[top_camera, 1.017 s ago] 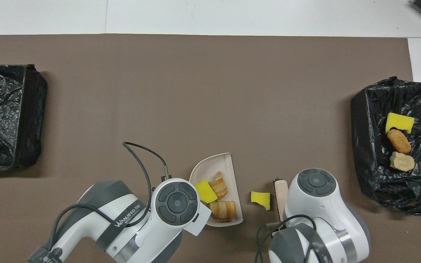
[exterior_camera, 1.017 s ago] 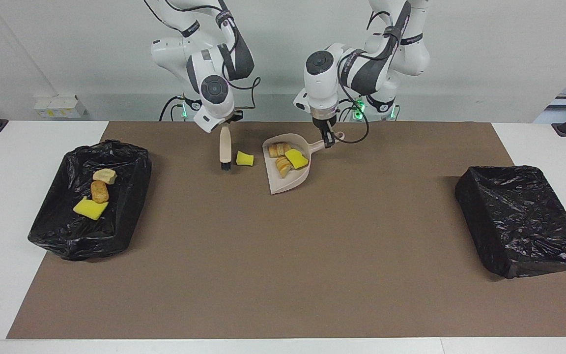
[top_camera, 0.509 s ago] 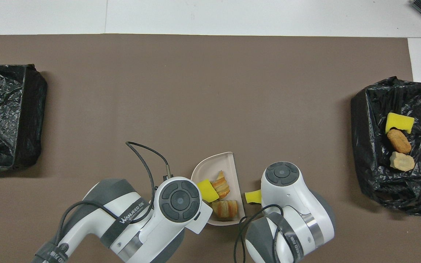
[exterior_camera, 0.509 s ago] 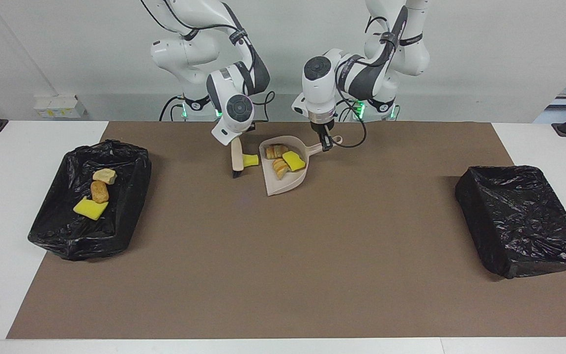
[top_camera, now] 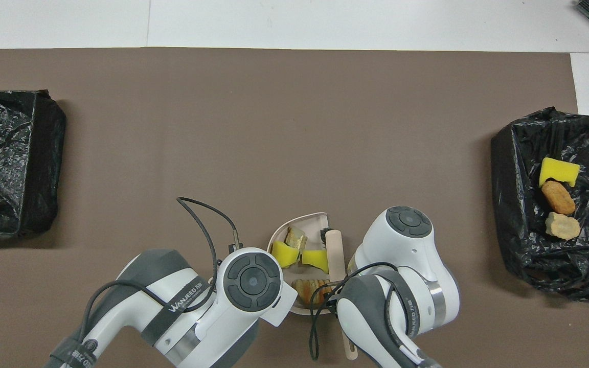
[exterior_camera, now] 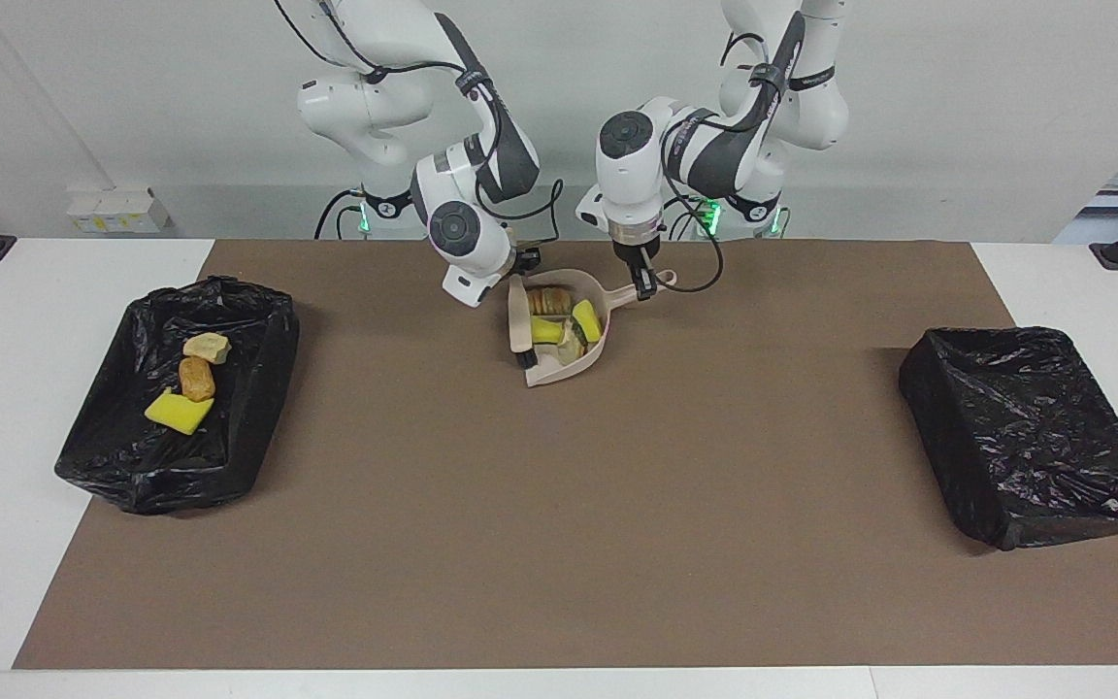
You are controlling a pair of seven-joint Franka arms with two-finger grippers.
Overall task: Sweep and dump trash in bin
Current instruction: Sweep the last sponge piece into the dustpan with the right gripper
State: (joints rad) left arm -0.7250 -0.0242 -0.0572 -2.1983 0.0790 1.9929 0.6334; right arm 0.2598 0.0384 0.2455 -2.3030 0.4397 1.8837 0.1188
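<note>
The beige dustpan (exterior_camera: 547, 377) (top_camera: 299, 220) lies on the brown mat close to the robots. My left gripper (exterior_camera: 644, 282) is shut on its handle. In the pan lie pieces of trash: two yellow chunks (exterior_camera: 547, 332) (top_camera: 283, 254) and two bread lumps (exterior_camera: 549, 301) (top_camera: 311, 290). My right gripper (exterior_camera: 518, 267) is shut on the beige hand brush (exterior_camera: 518, 325) (top_camera: 334, 250), which rests across the pan's open mouth with its bristles down. The black-lined bin (exterior_camera: 268, 388) (top_camera: 504, 168) toward the right arm's end holds three more scraps (exterior_camera: 192, 379). In the overhead view both grippers are hidden under their wrists.
A second black-lined bin (exterior_camera: 1025, 437) (top_camera: 8, 163) sits toward the left arm's end of the table, with no scraps visible in it. The brown mat (exterior_camera: 559, 544) covers most of the white table.
My right gripper swept the brush toward the left arm's end, pushing the loose yellow chunk off the mat into the dustpan. The scraps in the pan shifted. The dustpan barely moved.
</note>
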